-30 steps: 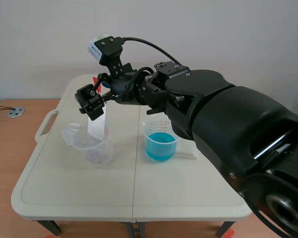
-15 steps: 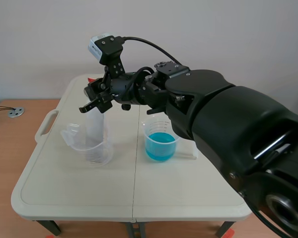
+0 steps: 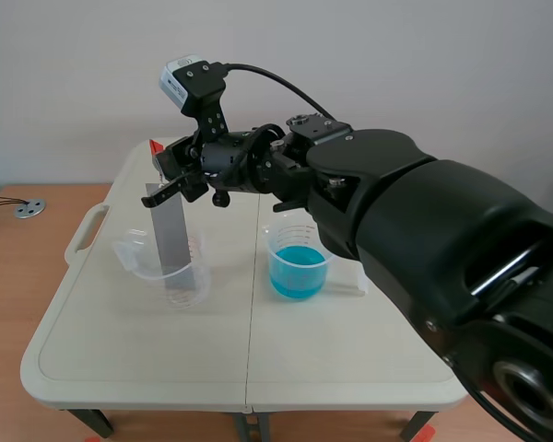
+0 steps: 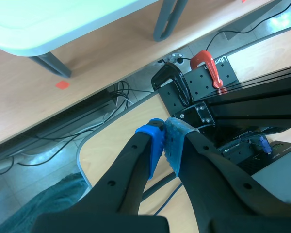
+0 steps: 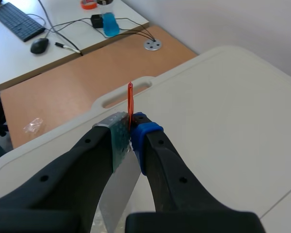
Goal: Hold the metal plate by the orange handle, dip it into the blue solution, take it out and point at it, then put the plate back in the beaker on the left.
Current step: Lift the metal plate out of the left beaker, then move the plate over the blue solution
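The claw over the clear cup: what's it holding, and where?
The right gripper is shut on the metal plate, pinching its orange handle at the top end.

Colours: metal plate [image 3: 171, 241] is flat dull grey with no pattern; its handle [image 5: 130, 101] is bright orange. The solution [image 3: 300, 273] is saturated turquoise-blue, in a clear right beaker [image 3: 300, 241] with faint printed scale marks. The left beaker [image 3: 166, 272] is clear and colourless, with the same faint lines. The right gripper [image 5: 130, 135] is black, with one pad [image 5: 117, 136] grey-green and dotted and the other solid blue. The left gripper [image 4: 164, 133] is black, with pads in blue and a paler dotted blue. The table [image 3: 129, 354] is plain cream — the desk top under it [image 3: 9, 276] wood-brown.
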Motion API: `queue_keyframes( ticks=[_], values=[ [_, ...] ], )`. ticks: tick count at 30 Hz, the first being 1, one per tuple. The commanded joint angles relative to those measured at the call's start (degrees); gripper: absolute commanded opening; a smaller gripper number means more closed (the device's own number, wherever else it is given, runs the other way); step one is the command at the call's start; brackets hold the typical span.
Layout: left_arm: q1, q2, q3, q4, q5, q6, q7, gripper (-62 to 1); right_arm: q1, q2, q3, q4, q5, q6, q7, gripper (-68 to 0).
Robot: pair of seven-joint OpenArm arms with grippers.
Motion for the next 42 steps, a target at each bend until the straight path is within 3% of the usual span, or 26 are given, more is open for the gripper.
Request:
queue_keyframes(
  ticks=[1, 8, 13, 17, 29, 35, 42],
  values=[
    [-0.04, 0.00, 0.07, 0.44, -0.37, -0.52, -0.81, -58.8, 1.77, -1.95, 0.52, 1.64, 0.44, 1.25, 1.66, -66.4],
    [-0.04, 0.00, 0.07, 0.44, -0.37, -0.52, -0.81, -58.8, 1.44, -1.88, 0.52, 1.64, 0.48, 6.45, 3.93, -66.4],
    [-0.04, 0.00, 0.07, 0.44, -0.37, -0.52, -0.81, -58.8, 0.50, -0.50, 0.52, 1.86, 0.68, 10.71, 8.87, -66.4],
    [-0.02, 0.00, 0.07, 0.44, -0.37, -0.52, -0.79, -58.8, -0.81, 0.87, 0.52, 2.82, 0.63, 13.29, 9.75, -66.4],
    [-0.02, 0.00, 0.07, 0.44, -0.37, -0.52, -0.17, -58.8, -4.17, 6.93, 0.68, 14.01, 1.33, 13.29, 9.86, -66.4],
    [-0.20, -0.02, 0.07, 0.44, -0.37, -0.52, -0.42, -58.8, -5.60, 8.81, 0.70, 21.27, 1.57, 13.29, 6.58, -66.2],
    [-2.25, -0.02, 0.04, 0.44, -0.35, -0.50, -0.44, -58.8, -7.13, 10.64, 1.01, 28.26, 5.44, 13.29, 1.53, -66.2]
  ],
)
